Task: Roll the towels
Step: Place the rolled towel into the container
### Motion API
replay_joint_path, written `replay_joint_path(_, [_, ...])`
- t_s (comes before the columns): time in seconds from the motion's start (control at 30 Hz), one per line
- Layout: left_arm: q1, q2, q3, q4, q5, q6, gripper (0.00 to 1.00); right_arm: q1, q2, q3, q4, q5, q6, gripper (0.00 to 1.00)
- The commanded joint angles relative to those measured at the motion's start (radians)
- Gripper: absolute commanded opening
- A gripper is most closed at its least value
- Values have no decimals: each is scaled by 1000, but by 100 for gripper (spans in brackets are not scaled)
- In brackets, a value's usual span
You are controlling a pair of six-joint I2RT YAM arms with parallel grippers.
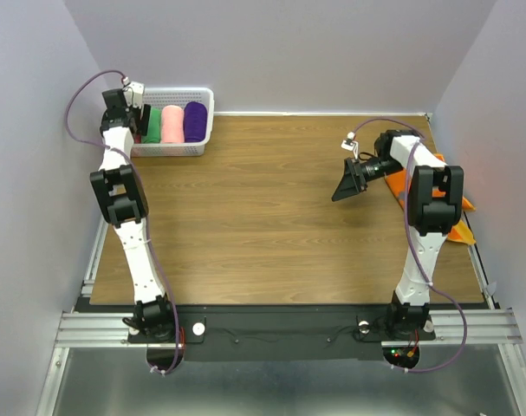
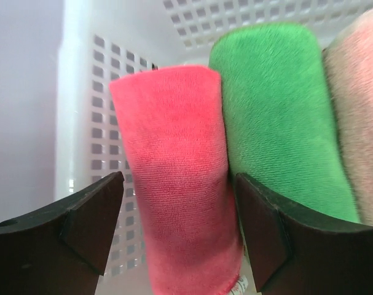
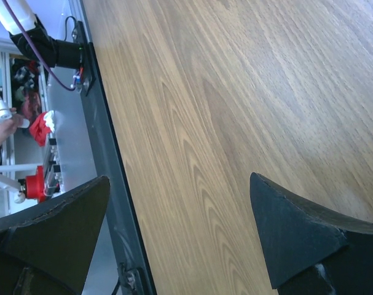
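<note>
Top view: white mesh basket [image 1: 172, 149] at far-L corner of table [image 1: 263, 217], holding green roll [image 1: 152, 121], pale-pink roll [image 1: 172, 123] and purple roll [image 1: 195, 121] side by side. L gripper [image 1: 134, 113] is at the basket's L end. R gripper [image 1: 345, 186] hangs above bare wood. Orange towel [image 1: 457, 230] lies flat at R table edge, partly under R arm, not yet rolled. L wrist view: hot-pink roll [image 2: 177, 184] in basket, touching green roll, between L jaws. Jaws are spread, with a gap on the wall side. R wrist view: R jaws wide apart, nothing between, wood below. Risks: 1) a finger pad snags the pile on lift-out, dragging or unwinding the hot-pink roll. 2) the orange towel's overhang lets it slip off when pulled.
</note>
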Motion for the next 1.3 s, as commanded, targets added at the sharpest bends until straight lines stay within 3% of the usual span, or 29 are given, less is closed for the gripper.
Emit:
replay_joint_path(0.0, [4, -139, 55, 25, 50, 6, 84, -4, -39, -13, -31, -31, -32, 100])
replay_joint_path(0.27, [4, -186, 46, 50, 53, 1, 81, -4, -46, -25, -30, -37, -46, 100])
replay_joint_path(0.33, [4, -202, 29, 51, 88, 4, 68, -4, -46, -31, -31, -35, -50, 100])
replay_joint_path(0.6, [7, -159, 36, 48, 126, -5, 36, -4, -38, -45, -30, -40, -56, 100])
replay_joint_path(1.13, [25, 18, 67, 76, 51, -26, 34, -5, -20, -59, -25, -25, -35, 100])
replay_joint_path(1.27, [27, 44, 66, 84, 54, -22, 38, -4, -15, -46, -25, -15, -24, 100])
